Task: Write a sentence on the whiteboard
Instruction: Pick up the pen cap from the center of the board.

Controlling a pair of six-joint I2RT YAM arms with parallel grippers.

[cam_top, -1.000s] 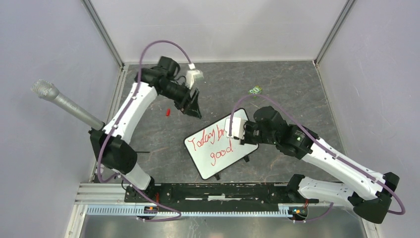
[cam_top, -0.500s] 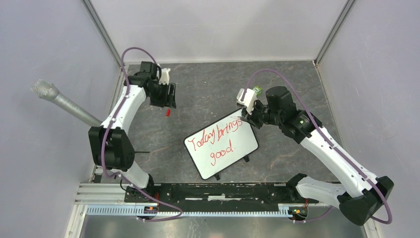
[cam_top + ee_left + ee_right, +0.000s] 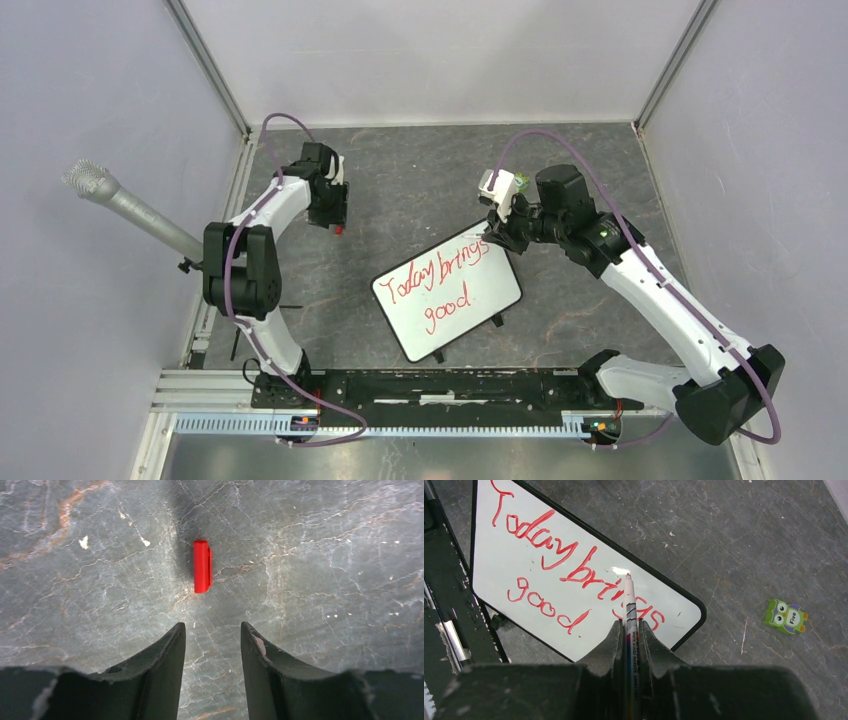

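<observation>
The whiteboard point(image 3: 497, 285) lies tilted on the grey floor at centre; it also shows in the right wrist view point(image 3: 494, 555). The sentence point(image 3: 440, 275), red handwriting "Today brings good", runs in two slanted lines point(image 3: 544, 545). My right gripper point(image 3: 497, 232) hovers at the board's far corner, shut on a red-and-white marker pen point(image 3: 629, 605) whose tip points down over "brings". My left gripper point(image 3: 331, 217) is open and empty at the far left, just above a small red marker cap point(image 3: 202, 573) lying on the floor point(image 3: 339, 229).
A green owl eraser point(image 3: 786, 616) lies on the floor right of the board, partly hidden behind the right wrist in the top view. A grey microphone point(image 3: 120, 202) juts in from the left wall. A black rail point(image 3: 440, 388) runs along the near edge.
My left gripper has swung left and come down over the red cap. My right gripper has moved toward the board's far corner, uncovering the full word "brings".
</observation>
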